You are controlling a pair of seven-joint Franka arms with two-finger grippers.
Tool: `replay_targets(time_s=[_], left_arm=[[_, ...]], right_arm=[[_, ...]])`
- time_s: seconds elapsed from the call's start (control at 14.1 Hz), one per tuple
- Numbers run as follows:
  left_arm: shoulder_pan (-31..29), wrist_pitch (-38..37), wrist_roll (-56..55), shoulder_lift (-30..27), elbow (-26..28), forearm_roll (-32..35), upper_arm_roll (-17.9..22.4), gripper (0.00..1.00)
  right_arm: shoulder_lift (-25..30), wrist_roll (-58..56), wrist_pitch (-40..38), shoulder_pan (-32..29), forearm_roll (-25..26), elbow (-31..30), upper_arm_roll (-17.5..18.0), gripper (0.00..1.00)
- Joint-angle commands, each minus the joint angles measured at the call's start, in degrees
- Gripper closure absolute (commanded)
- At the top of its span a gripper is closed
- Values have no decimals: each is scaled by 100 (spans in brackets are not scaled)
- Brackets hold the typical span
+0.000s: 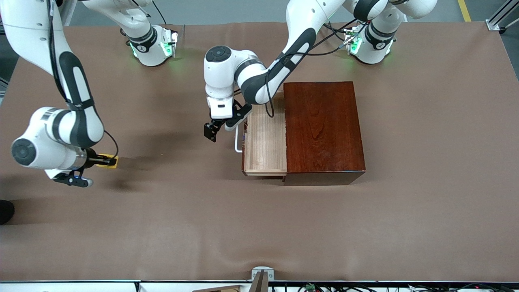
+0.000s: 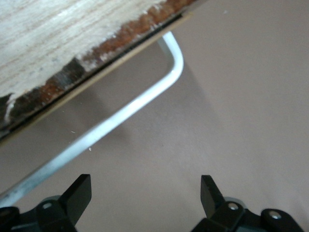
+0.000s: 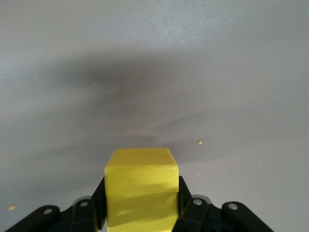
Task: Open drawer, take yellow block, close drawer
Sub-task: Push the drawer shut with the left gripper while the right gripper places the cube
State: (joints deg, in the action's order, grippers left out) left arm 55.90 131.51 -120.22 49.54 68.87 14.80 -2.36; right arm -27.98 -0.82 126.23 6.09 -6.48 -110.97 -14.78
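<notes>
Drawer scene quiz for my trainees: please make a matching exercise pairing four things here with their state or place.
Column one:
1. drawer
2. yellow block
3. left tool
4. right tool

Column two:
A. open, just off the white handle
B. pulled out, pale inside showing no contents
C. clamped between black fingers
D. shut, toward the right arm's end of the table

Pairs: 1-B, 2-C, 3-A, 4-D

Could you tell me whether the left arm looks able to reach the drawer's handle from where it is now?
Probably yes: the left gripper, fingers open, hangs beside the white handle of the pulled-out drawer, with nothing between them.
</notes>
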Motion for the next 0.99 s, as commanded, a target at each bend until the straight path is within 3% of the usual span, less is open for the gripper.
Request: replay_targets(time_s=[0.0,0.21,0.28,0.5,0.57,0.64,0.78,0.92], left_arm=[[43,-168,-503,171,-268,137,60,0],[-44,-818,-450,100,-268,154,69,0],[-132,-968,-441,74,-268,137,60,0],[-343,-1583,-143,-75,-207,120,51,0],[-396,-1628,-142,-111,-137,58,43,0],[-561,-1681,-125,-198,-102,-73,25,0],[-651,-1996,-125,-260,-101,-205,7,0],[-677,-2331,-133,-296,-101,-215,16,0]], right_arm=[[100,-85,463,-64,103,-381,72,100],[13,-76,955,-47,94,-636,89,100],[-5,-76,983,-47,94,-654,98,93],[-76,2,965,-38,76,-619,98,51],[-58,11,913,-47,68,-575,107,29],[3,-6,912,-38,67,-566,107,0],[126,-50,773,-38,67,-418,107,0],[153,-50,38,-38,67,55,107,0]])
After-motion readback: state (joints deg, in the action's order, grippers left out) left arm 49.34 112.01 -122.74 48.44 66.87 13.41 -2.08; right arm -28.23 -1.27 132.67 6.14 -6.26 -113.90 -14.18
